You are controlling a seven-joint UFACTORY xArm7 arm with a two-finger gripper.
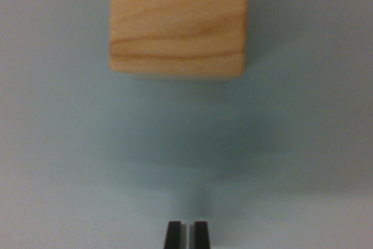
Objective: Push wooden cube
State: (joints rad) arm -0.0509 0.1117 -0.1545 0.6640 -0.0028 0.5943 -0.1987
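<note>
The wooden cube [178, 23] sits at the top edge, cut off above, well apart from the gripper [186, 234] below, whose jaws are nearly closed on nothing (pale blue-grey surface [70, 161] bare between them).

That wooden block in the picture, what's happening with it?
A robot arm's camera looks down at a wooden cube resting on a plain pale surface. The gripper shows at the bottom edge, its two dark fingertips nearly together with only a thin slit between them. It is not touching the cube; bare surface lies between them. The cube sits straight ahead of it, so the push looks yet to come.
</note>
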